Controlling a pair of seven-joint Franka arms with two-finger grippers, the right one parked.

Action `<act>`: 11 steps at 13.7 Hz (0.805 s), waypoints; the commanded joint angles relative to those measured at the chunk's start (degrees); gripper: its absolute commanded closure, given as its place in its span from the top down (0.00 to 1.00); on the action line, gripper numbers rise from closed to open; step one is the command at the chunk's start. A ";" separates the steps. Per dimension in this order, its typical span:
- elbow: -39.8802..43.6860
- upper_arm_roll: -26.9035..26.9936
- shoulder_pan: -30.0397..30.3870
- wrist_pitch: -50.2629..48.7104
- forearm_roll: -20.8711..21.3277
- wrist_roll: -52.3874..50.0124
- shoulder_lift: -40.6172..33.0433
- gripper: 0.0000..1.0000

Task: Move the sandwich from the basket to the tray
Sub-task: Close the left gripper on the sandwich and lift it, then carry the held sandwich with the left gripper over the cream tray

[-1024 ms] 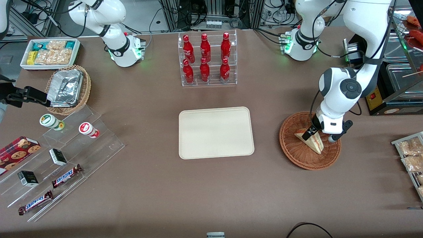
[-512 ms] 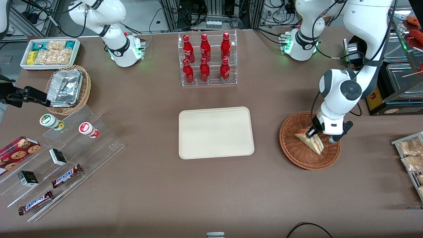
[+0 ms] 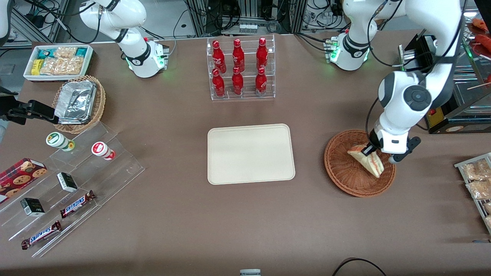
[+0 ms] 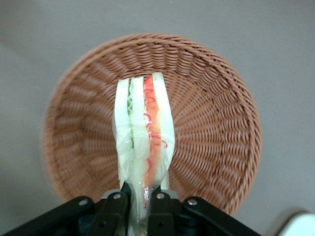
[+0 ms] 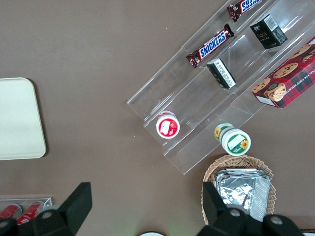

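The sandwich (image 3: 367,161) is held by the gripper (image 3: 370,150) of the working arm, and the two black fingers (image 4: 114,212) are pressed against the bread at one end of the wedge, so the gripper is clamped on it. In the wrist view the sandwich (image 4: 143,133) is seen with its cut edge toward the camera, the green and red filling between the pale slices, and the gripper (image 4: 139,209) is closed across the flat faces; it is judged that this grasp was chosen because the flat bread sides give the fingers a broad surface, while the filling edge would be crushed. The sandwich hangs tilted over the basket (image 3: 339,172), and in the wrist view the woven bottom of the basket (image 4: 211,123) is seen under it; whether the free tip is touching the weave cannot be told. The tray (image 3: 251,132) lies flat near the middle of the table, toward the parked arm's end from the basket and well apart from it, with nothing on it. The lift out of the basket is judged to be the step in hand, and the carrying to the tray is not yet done. As only one end is gripped, some swinging or slipping of the wedge could be a risk during a fast sideways move.
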 commanded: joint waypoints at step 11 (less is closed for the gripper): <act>22.41 -2.07 -24.38 -21.32 0.44 -2.00 7.20 0.00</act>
